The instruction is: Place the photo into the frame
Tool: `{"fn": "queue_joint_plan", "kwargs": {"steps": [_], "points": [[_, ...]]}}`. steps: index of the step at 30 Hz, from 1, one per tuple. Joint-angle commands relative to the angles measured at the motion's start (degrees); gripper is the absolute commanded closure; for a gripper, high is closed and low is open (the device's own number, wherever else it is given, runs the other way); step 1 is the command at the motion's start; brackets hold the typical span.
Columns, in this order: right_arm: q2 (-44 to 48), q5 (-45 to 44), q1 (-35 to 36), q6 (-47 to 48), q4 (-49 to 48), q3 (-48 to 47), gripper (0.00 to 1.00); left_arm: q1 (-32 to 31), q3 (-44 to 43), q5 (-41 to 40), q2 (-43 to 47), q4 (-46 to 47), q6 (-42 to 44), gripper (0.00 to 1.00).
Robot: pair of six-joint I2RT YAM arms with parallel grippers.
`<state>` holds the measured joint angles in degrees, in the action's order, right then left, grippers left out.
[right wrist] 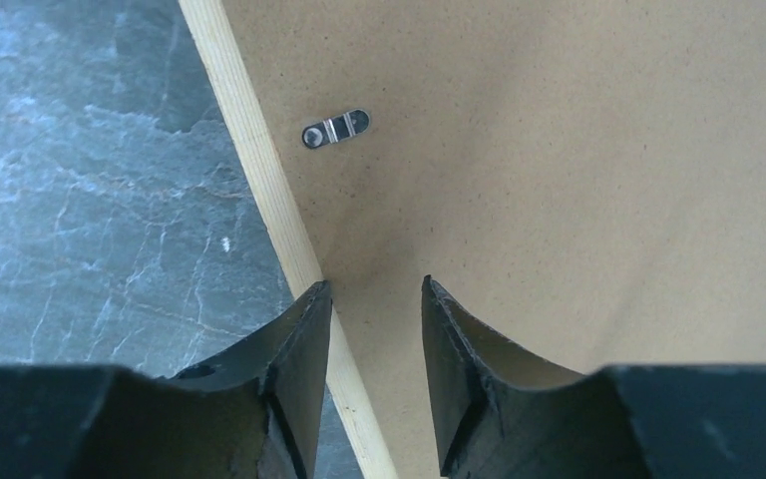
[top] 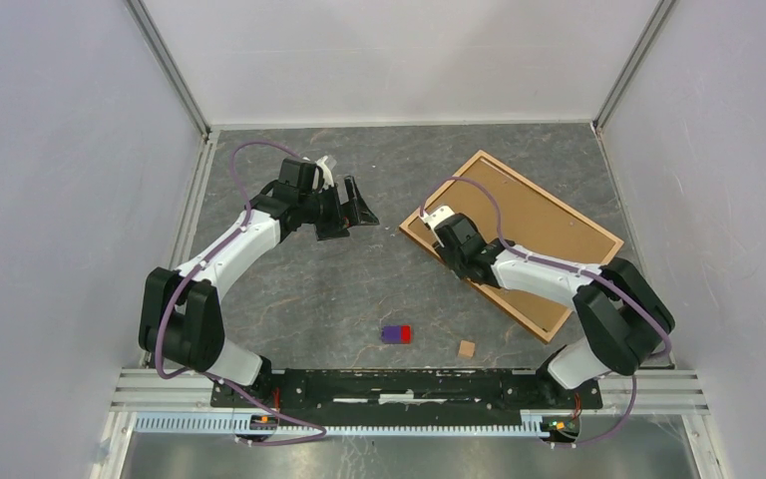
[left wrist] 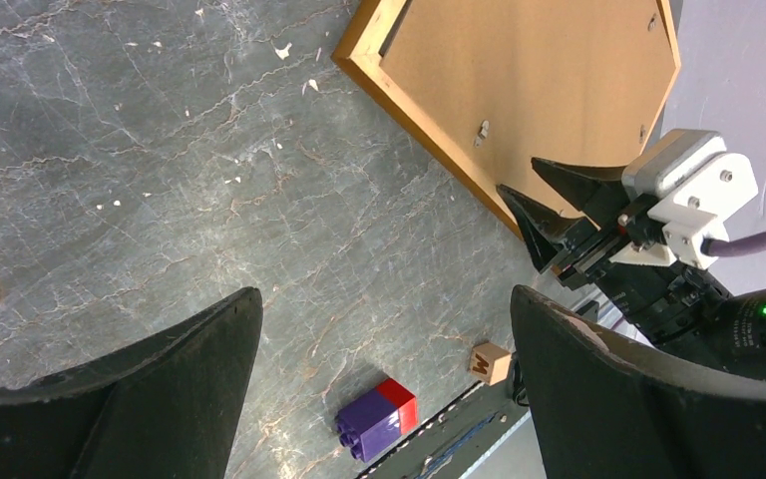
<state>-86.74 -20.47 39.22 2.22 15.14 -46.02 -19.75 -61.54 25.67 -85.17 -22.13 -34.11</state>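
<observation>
As the frame point(right wrist: 259, 170) lies back-up with its backing board point(right wrist: 559, 150) fitted, the right pincer point(right wrist: 374, 289) hovers over its edge, narrowly parted and empty; the left pincer point(left wrist: 384, 299) hangs wide open, empty.

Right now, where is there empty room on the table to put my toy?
Big bare patch mid-table, between the left hand, the frame and the purple-red block. Another strip along the back wall. Crowded on the right: frame, right hand, small wooden cube.

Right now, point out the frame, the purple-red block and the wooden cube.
frame point(right wrist: 257, 150): right wrist view, on its light wood moulding.
purple-red block point(top: 396, 333): top external view, on its middle.
wooden cube point(left wrist: 490, 362): left wrist view, on its middle.
</observation>
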Motion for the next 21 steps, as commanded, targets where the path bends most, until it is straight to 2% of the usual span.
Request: {"fn": "queue_joint_plan", "kwargs": {"steps": [1,6,8,10,11,13,17,20,21], "points": [[-1.47,-8.03,-0.14,-7.06,-0.31,-0.17,0.57,-0.36,-0.98,0.01,0.59,2.05,-0.13,0.0],[-1.05,-5.06,0.39,-8.52,-2.96,0.41,0.48,-0.73,-0.59,-1.6,0.78,1.14,-0.89,0.0],[-2.55,-6.81,0.5,-8.66,-3.29,-1.21,0.54,-1.33,-0.89,-4.45,0.65,-0.12,-1.89,0.0],[-5.09,-9.21,0.49,-8.12,-6.47,-1.36,0.67,-2.3,-1.68,-9.11,-0.09,-2.37,-5.61,0.0],[-7.0,-9.5,0.45,-7.53,-8.63,-1.29,0.69,-2.56,-1.88,-9.97,-0.77,-2.69,-7.45,0.0],[-10.89,-10.8,0.58,-8.03,-5.23,-5.05,0.72,-2.9,-2.87,-9.6,-2.58,-3.69,-11.26,0.0],[-7.72,-3.83,1.6,-9.67,-2.15,-8.32,0.63,-4.28,-2.68,-8.84,-4.27,-2.3,-18.1,0.0],[-1.56,0.6,1.74,-9.14,-0.14,-8.9,0.37,-5.83,-2.94,-7.22,-6.08,0.11,-21.52,0.01],[-0.07,0.16,1.52,-8.77,1.27,-9.54,0.33,-6.5,-3.49,-6.43,-7.11,0.61,-22.22,0.01]]}}
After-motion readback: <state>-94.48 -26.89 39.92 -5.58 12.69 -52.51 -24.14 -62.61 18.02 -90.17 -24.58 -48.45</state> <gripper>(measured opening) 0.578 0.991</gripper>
